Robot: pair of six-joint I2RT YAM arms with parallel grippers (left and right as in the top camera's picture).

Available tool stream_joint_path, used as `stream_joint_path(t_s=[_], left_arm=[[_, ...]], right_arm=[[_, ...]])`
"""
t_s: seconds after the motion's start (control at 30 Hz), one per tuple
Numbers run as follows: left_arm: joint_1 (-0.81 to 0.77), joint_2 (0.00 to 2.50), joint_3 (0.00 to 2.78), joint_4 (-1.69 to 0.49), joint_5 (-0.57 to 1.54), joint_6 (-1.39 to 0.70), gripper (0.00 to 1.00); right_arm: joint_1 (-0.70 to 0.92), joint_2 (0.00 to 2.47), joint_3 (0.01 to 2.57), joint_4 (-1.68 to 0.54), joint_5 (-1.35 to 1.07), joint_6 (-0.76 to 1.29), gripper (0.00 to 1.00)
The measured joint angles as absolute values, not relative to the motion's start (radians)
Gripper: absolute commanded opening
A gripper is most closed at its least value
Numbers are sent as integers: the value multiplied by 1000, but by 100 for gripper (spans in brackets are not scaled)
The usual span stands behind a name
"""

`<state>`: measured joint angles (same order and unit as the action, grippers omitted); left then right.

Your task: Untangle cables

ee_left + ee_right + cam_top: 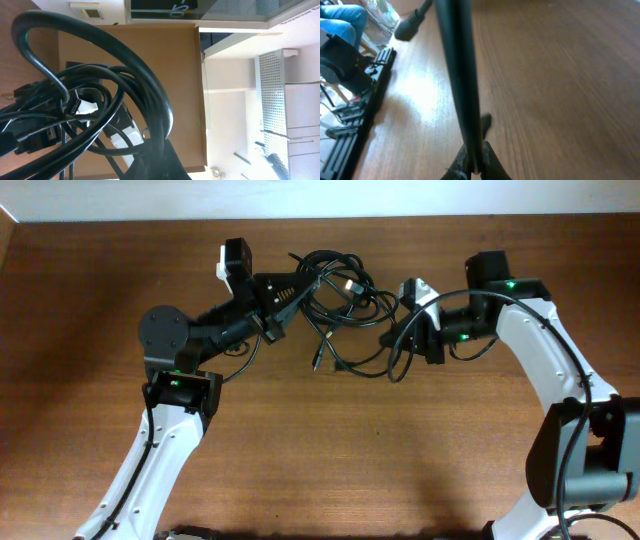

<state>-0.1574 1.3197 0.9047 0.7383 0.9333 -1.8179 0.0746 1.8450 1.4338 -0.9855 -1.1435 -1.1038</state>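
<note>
Overhead: the cables (335, 305) hang in one knotted bundle of black loops above the far middle of the tabletop (330, 460), between the two arms. The left claw (283, 302) is shut on the bundle's left edge. The right claw (403, 337) is closed on a loop at its right edge. No cord lies apart from the rest, so the untangling looks barely begun.

Left wrist: many cords crowd close to the lens. One thick loop arches over them and runs down into the closed claw at the bottom edge. A white-tipped plug (82, 106) sits among them.

Right wrist: a single cord (460, 75) rises straight from the claw, pinched tight between its tips. A dark plug end (410, 25) shows beyond. Drawing the loops apart is all left to do.
</note>
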Motion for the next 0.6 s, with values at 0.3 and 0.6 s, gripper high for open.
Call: stream_joint_path(t_s=[0.3, 0.6], left_arm=[[-147, 1320, 904, 737, 936, -1702, 0], [-253, 1320, 905, 595, 978, -1140, 0]], right_arm=[[-101, 1845, 1433, -1097, -1332, -1067, 4], [-81, 1845, 1430, -1247, -1222, -1051, 4]])
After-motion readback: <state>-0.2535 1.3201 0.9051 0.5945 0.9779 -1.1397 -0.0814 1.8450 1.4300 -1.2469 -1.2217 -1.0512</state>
